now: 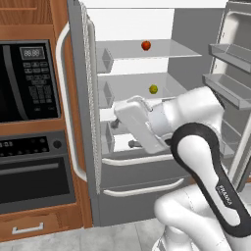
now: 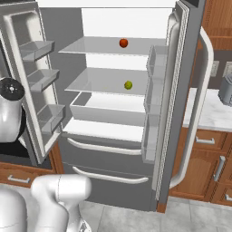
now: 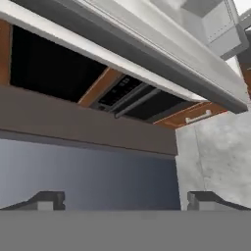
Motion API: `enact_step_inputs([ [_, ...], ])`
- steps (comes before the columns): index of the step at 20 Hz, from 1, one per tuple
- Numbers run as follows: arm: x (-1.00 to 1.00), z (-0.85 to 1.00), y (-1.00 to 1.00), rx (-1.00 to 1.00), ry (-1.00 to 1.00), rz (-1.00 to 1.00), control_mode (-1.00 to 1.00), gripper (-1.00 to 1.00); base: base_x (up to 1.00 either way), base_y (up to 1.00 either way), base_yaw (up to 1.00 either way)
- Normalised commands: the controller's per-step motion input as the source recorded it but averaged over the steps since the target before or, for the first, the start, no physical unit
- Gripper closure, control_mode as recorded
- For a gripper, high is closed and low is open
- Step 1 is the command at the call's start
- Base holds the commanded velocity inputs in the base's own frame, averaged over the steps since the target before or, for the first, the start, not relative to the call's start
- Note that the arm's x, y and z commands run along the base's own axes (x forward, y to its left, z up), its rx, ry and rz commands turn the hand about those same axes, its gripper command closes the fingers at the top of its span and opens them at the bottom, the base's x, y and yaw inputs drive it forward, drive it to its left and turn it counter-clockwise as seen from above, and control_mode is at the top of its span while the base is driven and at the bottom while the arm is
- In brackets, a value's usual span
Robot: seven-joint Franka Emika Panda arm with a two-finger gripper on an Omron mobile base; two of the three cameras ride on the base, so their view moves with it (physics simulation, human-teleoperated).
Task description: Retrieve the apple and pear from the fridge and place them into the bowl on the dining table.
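Warm brown wooden cabinetry (image 1: pixel 34 14) all around. At nine o'clock in the left base view, a black built-in microwave (image 1: pixel 27 81) with keypad, above a black oven (image 1: pixel 34 171); below that, a wooden drawer (image 1: pixel 29 226) with a white handle. Pale grey tiled floor (image 1: pixel 122 238) at six o'clock. At three o'clock in the right base view, a white marbled back counter (image 2: pixel 210 113) over wooden cupboards (image 2: pixel 206 172) with pale handles, carrying a grey appliance (image 2: pixel 226 90) at its edge. Even, flat lighting throughout.
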Motion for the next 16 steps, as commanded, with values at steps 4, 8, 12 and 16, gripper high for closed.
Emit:
enact_step_inputs([
  [4,-0.54,-0.14,-1.00,-0.64,-0.38,0.00,-1.00,-1.00,0.00,0.00,0.00],
  [8,-0.29,-0.26,-1.00,-0.59,-0.48,0.00,-1.00,-1.00,0.00,0.00,0.00],
  [12,-0.06,-0.02,-1.00,-0.36,-0.41,0.00,-1.00,-1.00,0.00,0.00,0.00],
  [16,-0.09,0.10,-1.00,-0.09,-0.12,-0.02,-1.00,-1.00,0.00,0.00,0.00],
])
